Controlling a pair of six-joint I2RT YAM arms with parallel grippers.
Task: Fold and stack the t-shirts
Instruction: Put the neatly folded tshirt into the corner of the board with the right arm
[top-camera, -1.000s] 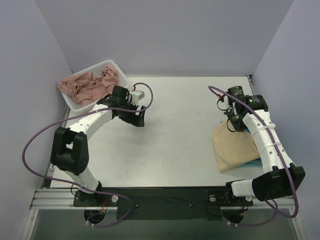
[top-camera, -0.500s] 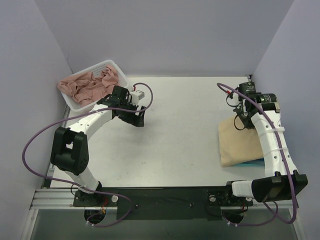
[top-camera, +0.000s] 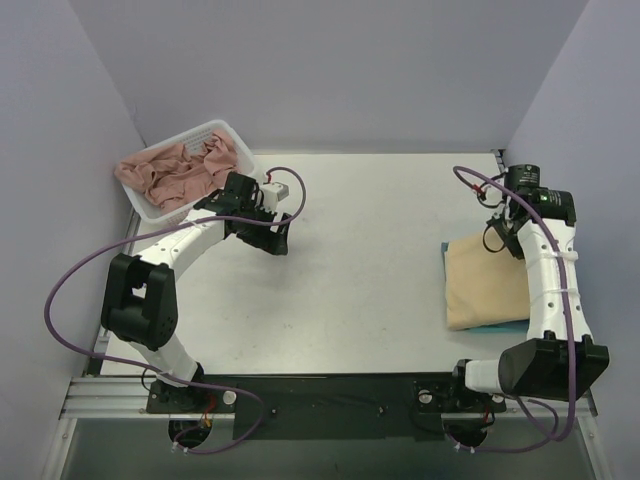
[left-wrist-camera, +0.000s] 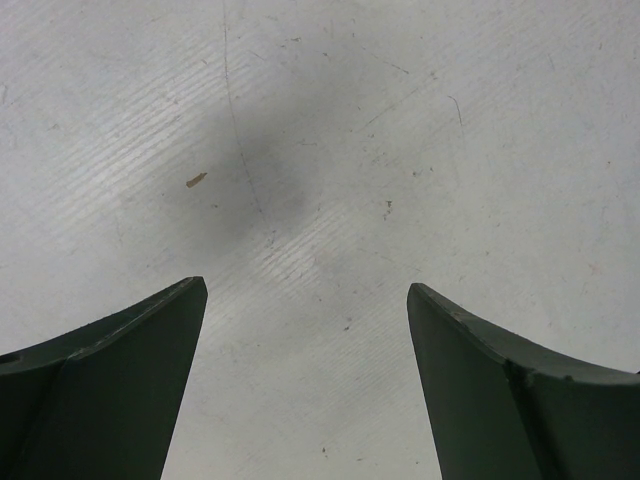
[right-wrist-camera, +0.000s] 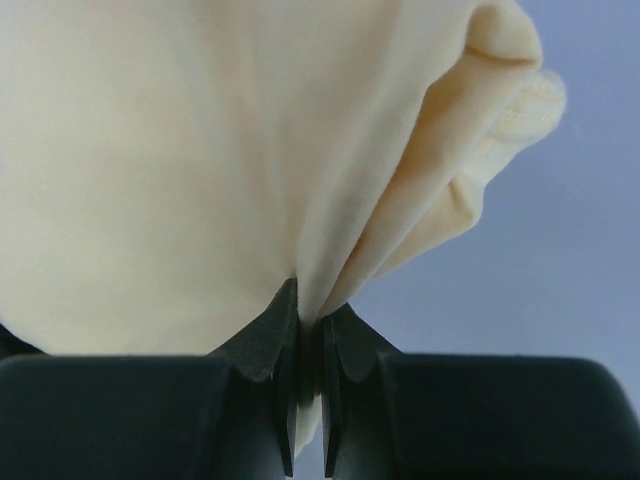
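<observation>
The pale yellow-peach t-shirt (top-camera: 487, 283) lies folded at the table's right side, on top of the bright blue t-shirt (top-camera: 500, 326), of which only thin strips show at the near and left edges. My right gripper (top-camera: 505, 238) is at the folded shirt's far edge, shut on a pinch of the yellow-peach cloth (right-wrist-camera: 250, 160). My left gripper (top-camera: 278, 240) is open and empty, just above bare table (left-wrist-camera: 320, 200) at the middle left.
A white basket (top-camera: 236, 137) at the far left corner holds crumpled pink cloth (top-camera: 175, 172). Purple-grey walls close in the table on three sides. The right wall stands close to the right arm.
My right gripper has dragged the yellow-peach t-shirt to the right and a little farther back, so it now covers most of the blue shirt. The left arm has not moved.
</observation>
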